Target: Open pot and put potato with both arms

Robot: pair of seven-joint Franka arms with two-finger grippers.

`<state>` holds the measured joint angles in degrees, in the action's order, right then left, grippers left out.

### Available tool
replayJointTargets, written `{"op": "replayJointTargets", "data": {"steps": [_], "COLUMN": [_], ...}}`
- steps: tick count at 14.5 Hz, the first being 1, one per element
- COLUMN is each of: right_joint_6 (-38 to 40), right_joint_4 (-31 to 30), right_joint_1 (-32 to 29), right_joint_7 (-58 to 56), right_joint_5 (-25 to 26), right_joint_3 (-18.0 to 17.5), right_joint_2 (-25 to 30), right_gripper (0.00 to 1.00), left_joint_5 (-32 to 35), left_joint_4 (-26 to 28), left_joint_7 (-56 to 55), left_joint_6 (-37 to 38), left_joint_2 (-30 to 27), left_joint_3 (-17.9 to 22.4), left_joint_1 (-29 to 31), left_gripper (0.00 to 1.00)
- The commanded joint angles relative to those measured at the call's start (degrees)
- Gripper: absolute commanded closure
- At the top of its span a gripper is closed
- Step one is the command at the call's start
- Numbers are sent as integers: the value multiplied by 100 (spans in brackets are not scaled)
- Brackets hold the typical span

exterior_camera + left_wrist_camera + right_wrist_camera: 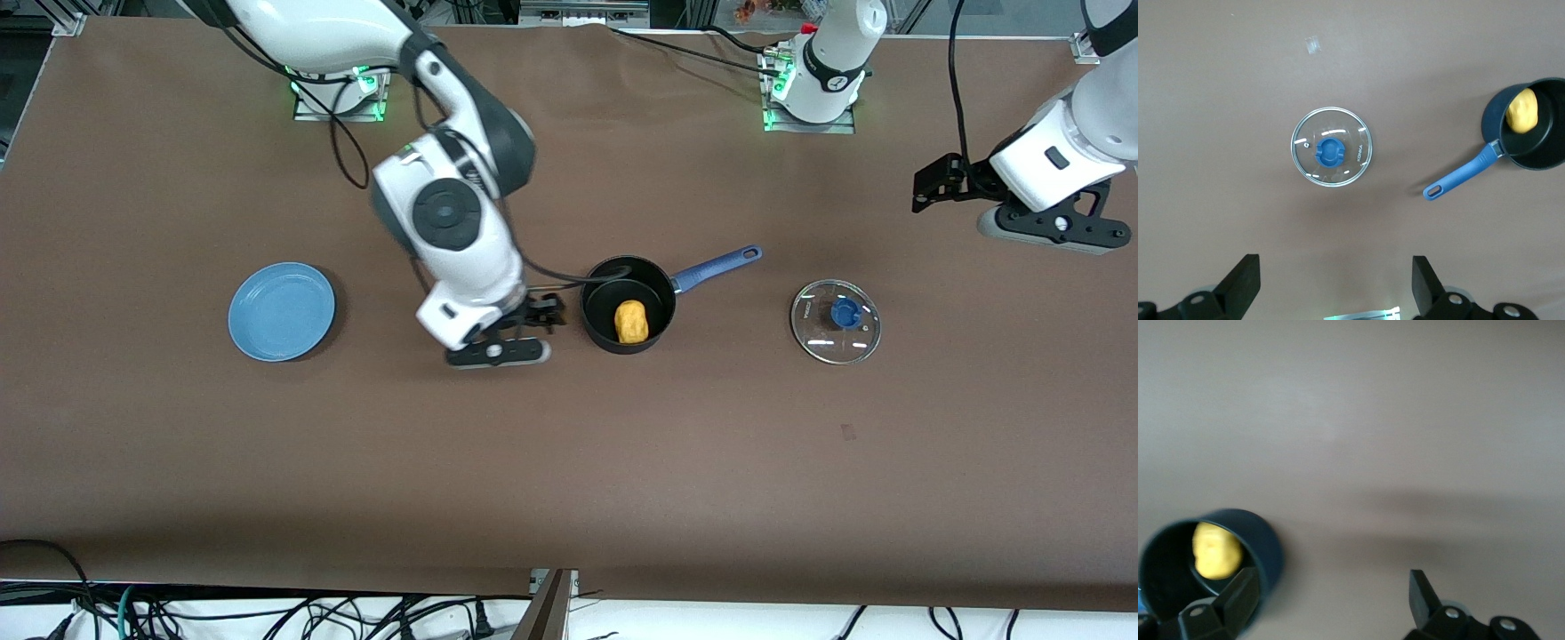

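- Pot point(628, 304) near the middle of the table point(569, 462), uncovered; blue handle point(717, 266) pointing toward the left arm's end and a little away from the front camera.
- Potato point(631, 321) lying inside the pot, on the bottom, close to the wall nearest the front camera.
- Lid point(836, 321) flat on the table, blue knob point(844, 311) up; well apart from the pot, toward the left arm's end.
- Plate point(282, 311) toward the right arm's end, with nothing on it.
- Right gripper point(544, 316) up in the air just beside the pot, on the plate's side; fingers point(1238, 597) apart, holding nothing.
- Left gripper point(929, 185) raised over bare table near the left arm's end; fingers point(1245, 283) wide apart, holding nothing; lid and pot both seen below in the left wrist view.
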<state>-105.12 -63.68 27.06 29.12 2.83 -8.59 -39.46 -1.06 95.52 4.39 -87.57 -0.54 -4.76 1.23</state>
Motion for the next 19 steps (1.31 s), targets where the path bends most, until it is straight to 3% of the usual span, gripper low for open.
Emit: {"op": "replayJointTargets", "data": {"steps": [1,4,9,14,17,19], "right_joint_6": [710,1369,1547,1907,2030,2065], "right_joint_4": [-92,-179,-1311,-1883,-1999,-1990], "right_joint_1": [-551,-1157,-2222,-2408,-2408,-2408], "right_joint_7": [-834,-1845,-3245,-3193,-3272,-3254], "right_joint_5": [-2,59,25,77,7,-2], "right_joint_3": [-55,-46,50,173,533,587], "right_joint_2": [526,991,2195,3118,3427,3577], "right_gripper": [0,0,0,0,0,0], "left_joint_5": [-61,-52,333,317,325,325], "left_joint_4": [117,29,20,-7,-24,-24], "left_joint_7": [-78,-314,-1193,-1195,-1098,-224], "left_joint_6": [-111,-58,21,-14,56,170], "left_joint_2": [-122,-95,-34,1,46,54], "left_joint_3": [509,529,126,142,169,177], "left_joint_1": [-438,-466,-466,-396,-133,43], "left_gripper": [0,0,0,0,0,0]}}
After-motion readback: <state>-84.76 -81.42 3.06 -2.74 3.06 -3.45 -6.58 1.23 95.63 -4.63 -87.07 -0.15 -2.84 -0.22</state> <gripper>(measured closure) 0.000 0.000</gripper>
